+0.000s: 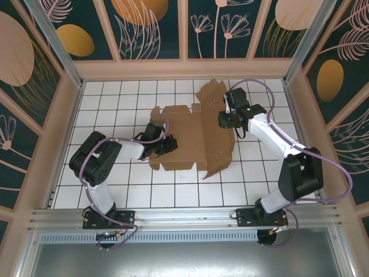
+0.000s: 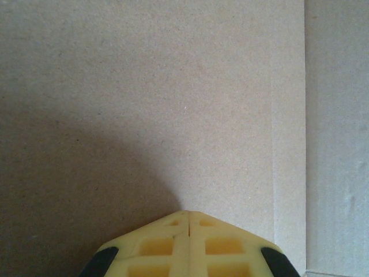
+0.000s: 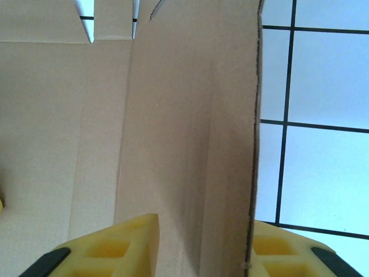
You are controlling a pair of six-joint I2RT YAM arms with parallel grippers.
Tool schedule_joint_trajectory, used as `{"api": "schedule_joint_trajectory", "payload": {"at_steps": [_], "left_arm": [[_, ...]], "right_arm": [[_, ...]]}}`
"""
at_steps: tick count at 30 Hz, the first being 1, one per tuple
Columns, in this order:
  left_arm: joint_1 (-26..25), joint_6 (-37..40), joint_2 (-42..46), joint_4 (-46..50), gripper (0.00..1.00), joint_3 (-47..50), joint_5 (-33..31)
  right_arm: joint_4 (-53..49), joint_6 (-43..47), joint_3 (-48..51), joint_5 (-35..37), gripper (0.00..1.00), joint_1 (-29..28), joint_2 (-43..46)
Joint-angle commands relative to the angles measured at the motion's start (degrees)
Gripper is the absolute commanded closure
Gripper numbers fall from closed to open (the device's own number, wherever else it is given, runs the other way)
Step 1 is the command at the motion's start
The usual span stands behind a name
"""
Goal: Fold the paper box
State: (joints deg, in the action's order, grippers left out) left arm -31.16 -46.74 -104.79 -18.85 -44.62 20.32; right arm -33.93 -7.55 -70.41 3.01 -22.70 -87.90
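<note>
The paper box (image 1: 187, 135) lies as a brown cardboard sheet, mostly flat, on the white tiled floor. My left gripper (image 1: 166, 144) is shut, its tip (image 2: 189, 214) pressing down on the sheet's left part (image 2: 173, 86). The sheet's right side panel (image 1: 217, 144) is lifted off the floor. My right gripper (image 1: 225, 120) stands open astride that raised panel (image 3: 184, 144): one yellow finger (image 3: 130, 239) is on the inner side, the other finger (image 3: 279, 245) against the outer face, with a wide gap between them.
A dark, patterned wall (image 1: 184, 69) bounds the tiled floor (image 1: 115, 104) at the back, with side walls left and right. Bare tiles (image 3: 323, 86) lie just beyond the raised panel. A metal rail (image 1: 184, 216) runs along the near edge by the arm bases.
</note>
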Motion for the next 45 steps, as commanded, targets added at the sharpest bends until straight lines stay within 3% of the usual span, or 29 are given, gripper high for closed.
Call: {"api": "schedule_joint_trajectory", "payload": {"at_steps": [1, 17, 20, 23, 25, 29, 37, 41, 45], "left_arm": [[-0.46, 1.22, -3.39, 6.99, 0.98, 0.97, -3.27], [-0.48, 0.92, -4.38, 6.9, 0.98, 0.85, -3.0], [-0.45, 0.91, -4.55, 6.9, 0.99, 0.75, -2.94], [-0.4, 0.95, -4.68, 6.9, 0.99, 0.76, -2.95], [-0.43, 0.9, -4.62, 6.92, 0.98, 0.74, -3.0], [-0.48, 0.9, -4.79, 7.03, 0.99, 0.62, -2.91], [-0.46, 1.01, -4.83, 7.34, 0.98, 0.34, -2.94], [-0.47, 0.9, -4.44, 7.26, 0.98, 0.57, -3.0], [-0.47, -1.28, -2.01, 5.1, 0.97, 1.81, -0.62]], "right_arm": [[-0.97, 0.21, -0.63, 0.08, 0.65, 0.11, 1.9], [-0.49, -0.73, -0.86, -4.55, 0.6, 2.37, 4.97], [-0.19, -0.87, -0.44, -4.96, 0.71, 2.57, 5.1], [-0.17, -0.82, 0.01, -3.4, 0.97, 2.57, 5.09], [-0.78, -0.39, -0.23, -1.56, 1.0, 2.36, 4.49], [-2.64, 1.4, -0.99, 8.48, 1.0, -0.03, 2.3], [-5.43, 6.14, -4.89, 45.15, 1.0, -10.76, -8.45], [-4.66, 9.94, -7.93, 52.21, 1.0, -13.73, -12.0], [3.71, 20.4, -6.28, 55.59, 1.0, -16.38, -13.52]]}}
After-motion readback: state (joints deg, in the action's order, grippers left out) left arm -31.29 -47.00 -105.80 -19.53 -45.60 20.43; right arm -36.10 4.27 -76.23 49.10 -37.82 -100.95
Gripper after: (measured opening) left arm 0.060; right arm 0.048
